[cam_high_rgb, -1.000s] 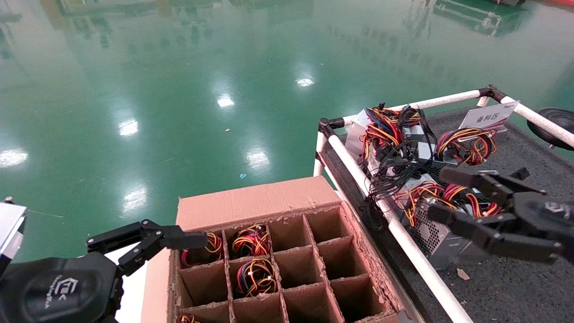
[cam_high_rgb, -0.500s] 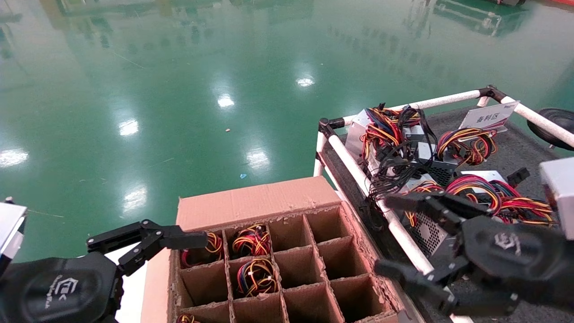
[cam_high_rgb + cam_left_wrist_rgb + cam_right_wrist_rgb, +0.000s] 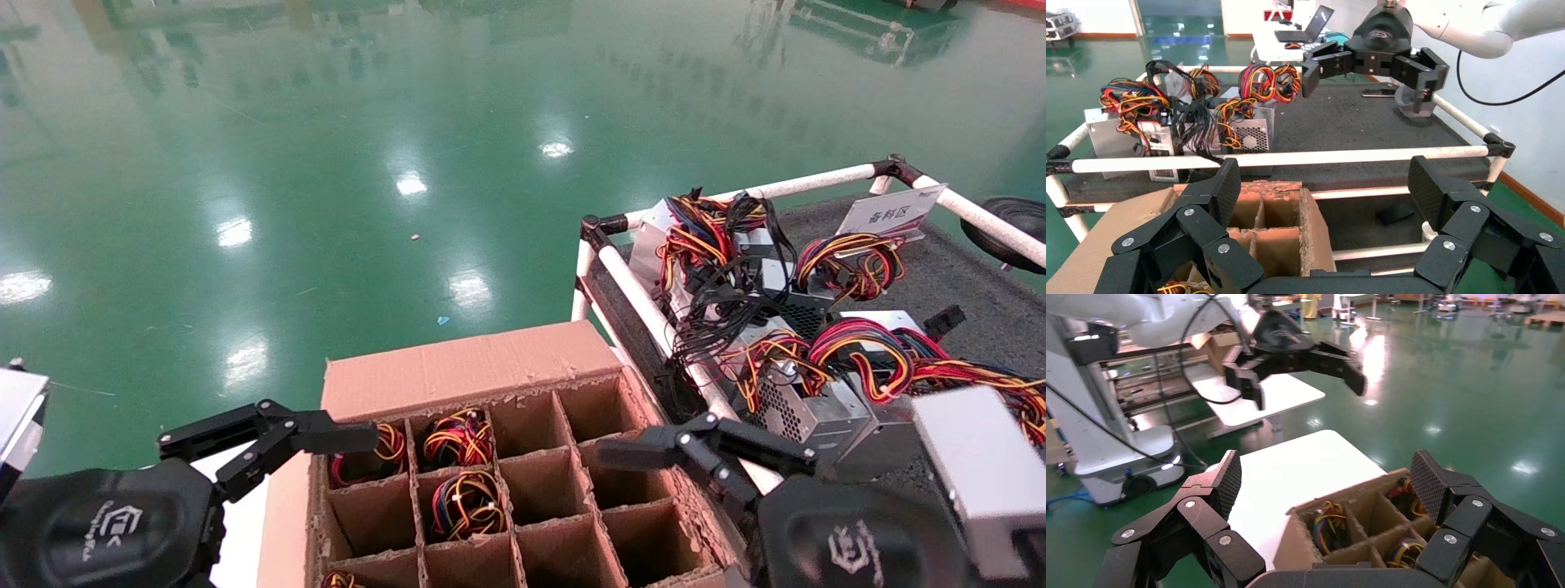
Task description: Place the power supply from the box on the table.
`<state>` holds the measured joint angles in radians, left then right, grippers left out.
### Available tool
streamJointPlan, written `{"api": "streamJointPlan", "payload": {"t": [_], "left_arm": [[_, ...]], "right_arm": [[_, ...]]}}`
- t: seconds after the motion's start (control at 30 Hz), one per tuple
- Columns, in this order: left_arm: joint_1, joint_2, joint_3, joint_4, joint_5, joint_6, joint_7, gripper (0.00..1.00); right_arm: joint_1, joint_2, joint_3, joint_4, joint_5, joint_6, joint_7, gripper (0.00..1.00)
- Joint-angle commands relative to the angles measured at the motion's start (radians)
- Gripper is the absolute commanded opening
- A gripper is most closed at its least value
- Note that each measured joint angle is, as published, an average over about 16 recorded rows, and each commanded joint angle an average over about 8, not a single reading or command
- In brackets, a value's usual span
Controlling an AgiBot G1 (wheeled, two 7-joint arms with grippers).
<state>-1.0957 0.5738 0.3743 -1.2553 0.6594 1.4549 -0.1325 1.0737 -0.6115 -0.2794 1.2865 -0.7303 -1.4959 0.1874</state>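
Note:
The box (image 3: 458,367) stands at the front centre, its grid of cells partly filled. Four cells show a power supply's coloured wires (image 3: 462,437), also seen in the right wrist view (image 3: 1327,523). Several power supplies (image 3: 817,400) lie bunched on the table (image 3: 972,269) by its near rail. My right gripper (image 3: 645,469) is open and empty above the box's right edge, facing the cells (image 3: 1324,478). My left gripper (image 3: 323,445) hangs open and empty at the box's left corner (image 3: 1324,196).
White tube rails (image 3: 654,318) edge the table between the box and the power supplies. A small white sign (image 3: 891,214) stands at the table's back. A white tabletop (image 3: 1284,465) lies left of the box. Green glossy floor (image 3: 368,163) lies beyond.
My right gripper has swung from above the power supplies on the table over to the box's right edge, open and empty throughout. The left arm has not moved.

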Motion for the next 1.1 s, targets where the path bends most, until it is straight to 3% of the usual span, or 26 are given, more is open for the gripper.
{"api": "streamJointPlan", "payload": {"t": [0.03, 1.1], "left_arm": [[0.000, 0.000, 0.000, 0.000, 0.000, 0.000, 0.000, 1.00], [0.000, 0.000, 0.000, 0.000, 0.000, 0.000, 0.000, 1.00]], "right_arm": [[-0.006, -0.004, 0.001, 0.024, -0.001, 0.001, -0.001, 1.00], [0.000, 0.000, 0.000, 0.000, -0.002, 0.001, 0.000, 1.00]]}}
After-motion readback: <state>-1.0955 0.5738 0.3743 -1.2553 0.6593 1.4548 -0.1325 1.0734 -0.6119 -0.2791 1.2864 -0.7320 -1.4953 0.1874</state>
